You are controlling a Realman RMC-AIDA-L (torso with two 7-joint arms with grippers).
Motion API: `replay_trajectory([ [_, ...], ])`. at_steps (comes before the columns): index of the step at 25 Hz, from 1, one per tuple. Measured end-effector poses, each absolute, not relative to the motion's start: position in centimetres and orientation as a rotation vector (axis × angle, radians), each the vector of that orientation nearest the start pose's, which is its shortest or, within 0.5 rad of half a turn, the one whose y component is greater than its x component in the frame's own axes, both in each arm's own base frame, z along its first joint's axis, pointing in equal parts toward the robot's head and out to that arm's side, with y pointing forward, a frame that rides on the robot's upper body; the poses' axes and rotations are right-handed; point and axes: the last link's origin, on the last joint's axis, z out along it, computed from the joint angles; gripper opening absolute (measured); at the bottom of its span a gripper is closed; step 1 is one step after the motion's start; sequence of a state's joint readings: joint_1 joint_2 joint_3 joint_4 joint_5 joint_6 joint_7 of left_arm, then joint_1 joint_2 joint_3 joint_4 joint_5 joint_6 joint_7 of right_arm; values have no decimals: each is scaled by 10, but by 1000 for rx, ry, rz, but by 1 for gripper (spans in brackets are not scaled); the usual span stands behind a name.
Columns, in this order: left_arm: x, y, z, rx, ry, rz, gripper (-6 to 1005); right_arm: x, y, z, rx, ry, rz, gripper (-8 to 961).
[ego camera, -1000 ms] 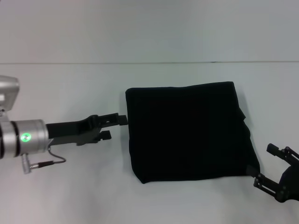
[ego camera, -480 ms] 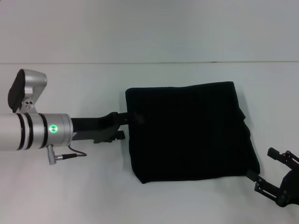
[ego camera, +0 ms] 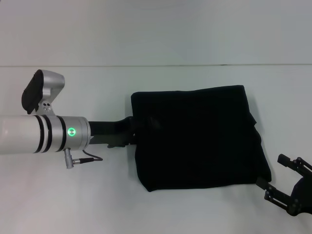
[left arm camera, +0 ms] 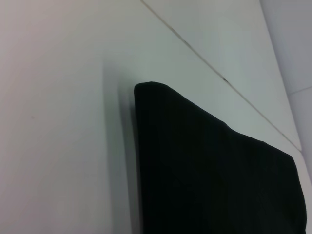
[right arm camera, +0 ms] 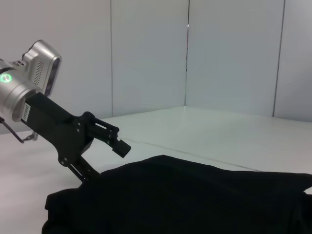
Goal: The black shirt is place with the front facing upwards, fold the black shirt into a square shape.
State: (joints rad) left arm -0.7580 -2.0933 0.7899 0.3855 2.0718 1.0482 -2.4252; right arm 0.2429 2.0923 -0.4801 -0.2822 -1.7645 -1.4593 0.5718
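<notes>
The black shirt point(ego camera: 195, 136) lies folded into a rough square on the white table, right of centre. No letters or label show. It also shows in the left wrist view point(left arm camera: 209, 180) and the right wrist view point(right arm camera: 195, 195). My left gripper point(ego camera: 134, 130) is at the shirt's left edge. In the right wrist view this left gripper point(right arm camera: 105, 161) is open, with one finger above the cloth and the other down at its edge. My right gripper point(ego camera: 273, 171) is open and empty, just off the shirt's near right corner.
The white table point(ego camera: 73, 195) runs wide around the shirt. A thin seam point(ego camera: 156, 66) crosses it at the far side. A grey cable point(ego camera: 85, 158) loops under the left wrist.
My left arm has moved right until its fingers reach the shirt's left edge. The right gripper has barely moved. The shirt has not moved.
</notes>
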Motion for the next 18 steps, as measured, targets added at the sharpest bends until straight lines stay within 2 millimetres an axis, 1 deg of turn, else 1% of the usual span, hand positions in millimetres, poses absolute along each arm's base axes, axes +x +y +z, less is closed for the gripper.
replay_trajectory([
  [8,-241,388,-73,-2128,-1910,-548,937,353,235,-26,-2238,436,702,838],
  [14,-242,391,-71,-2101,-1892,-568,780,352,236,-26,-2236,433,706,838],
  [18,-243,391,-72,-2107,-1869,-554,595,351,236,-25,-2233,431,715,838],
])
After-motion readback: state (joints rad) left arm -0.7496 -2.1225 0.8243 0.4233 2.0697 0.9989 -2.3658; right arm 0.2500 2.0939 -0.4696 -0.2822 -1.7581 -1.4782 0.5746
